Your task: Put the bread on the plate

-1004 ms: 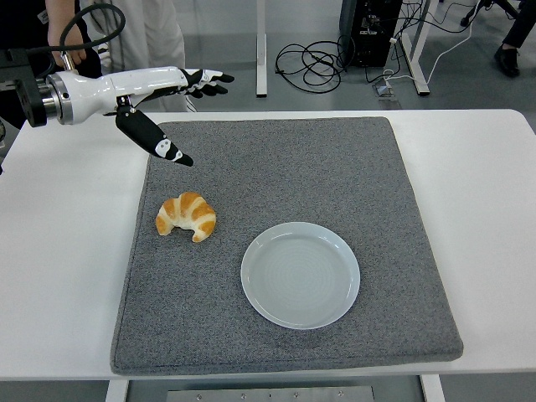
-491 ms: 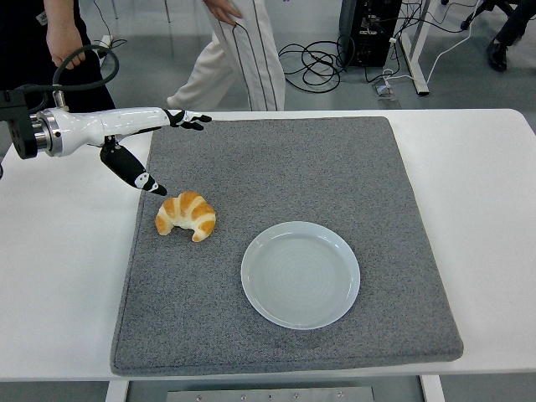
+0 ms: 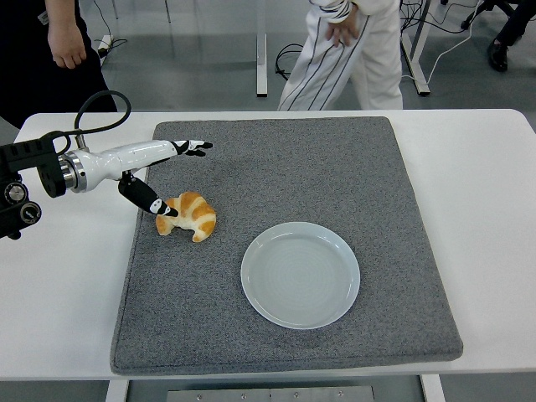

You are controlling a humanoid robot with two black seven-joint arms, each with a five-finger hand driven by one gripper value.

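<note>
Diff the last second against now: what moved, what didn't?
The left hand came down and toward the table's near edge; fingers spread, its thumb tip now at the croissant's left end, nothing grasped yet. Behind the table, a person in white walked from left to right. Croissant, plate and grey mat stayed put.

White table (image 3: 486, 209) carries a grey mat (image 3: 335, 184).

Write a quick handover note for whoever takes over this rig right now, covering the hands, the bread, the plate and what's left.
Left hand: open, fingers spread, thumb tip at the golden croissant-shaped bread, no grasp yet.
Right hand: not in view.
Bread: on the grey felt mat, left of the round pale plate, apart from it.
Plate: empty.
Done: hand at the bread.
Left: grasp, lift, carry right, set on plate.
</note>
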